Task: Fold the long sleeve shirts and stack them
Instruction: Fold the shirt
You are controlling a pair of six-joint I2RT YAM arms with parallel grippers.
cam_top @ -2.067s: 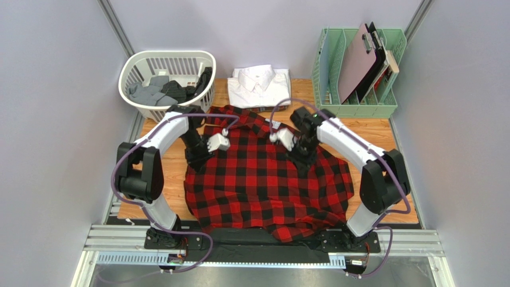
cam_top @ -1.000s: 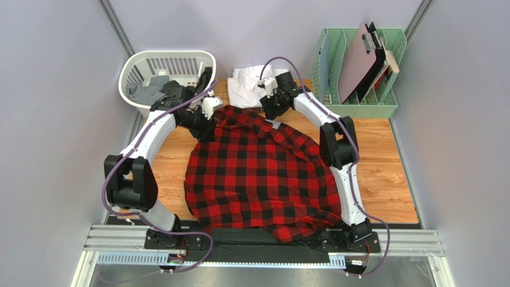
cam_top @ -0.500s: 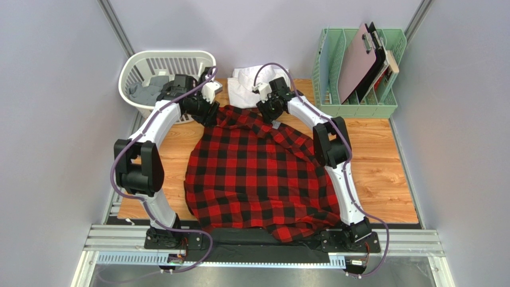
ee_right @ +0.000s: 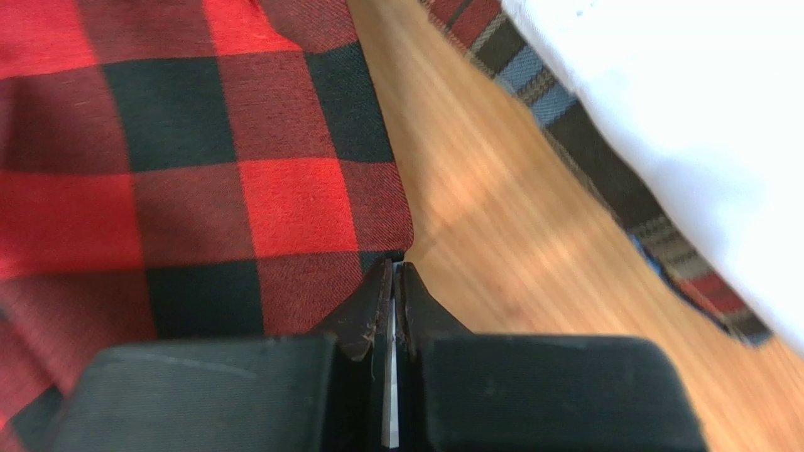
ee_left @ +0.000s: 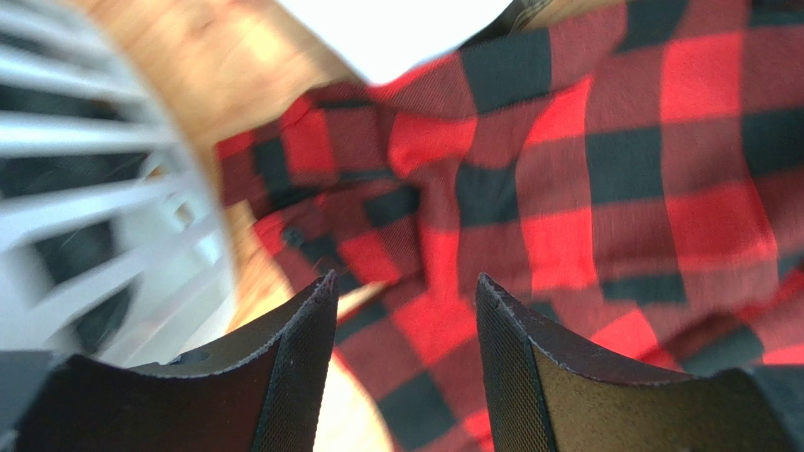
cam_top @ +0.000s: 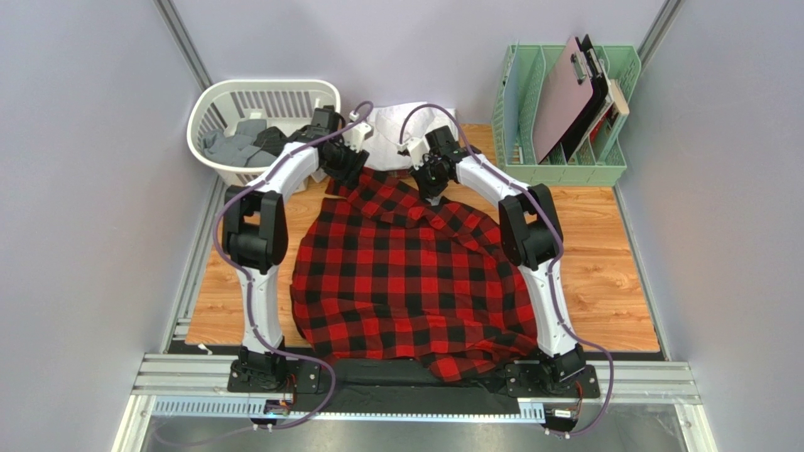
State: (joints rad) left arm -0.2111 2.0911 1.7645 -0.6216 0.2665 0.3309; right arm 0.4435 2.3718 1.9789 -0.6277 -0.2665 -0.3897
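Note:
The red-and-black checked flannel shirt [cam_top: 406,273] lies spread over the wooden table. At the back, a folded white shirt [cam_top: 401,127] rests on a dark plaid one [ee_right: 613,202]. My left gripper [cam_top: 351,160] hovers open over the flannel's far left edge [ee_left: 425,188], beside the basket, with nothing between its fingers [ee_left: 293,367]. My right gripper [cam_top: 429,179] is shut on the flannel's far corner [ee_right: 377,226]. In the right wrist view its tips [ee_right: 393,268] pinch the cloth edge, close to the white shirt [ee_right: 689,113].
A white laundry basket [cam_top: 259,122] with grey and dark clothes stands at the back left, close to my left arm. A green file rack [cam_top: 566,104] holding clipboards stands at the back right. Bare wood [cam_top: 604,264] shows to the right of the flannel.
Both arms have reached from the shirt's middle to its far edge. The right gripper has closed on the flannel's corner. The left gripper has moved back, closer to the basket, and opened wider.

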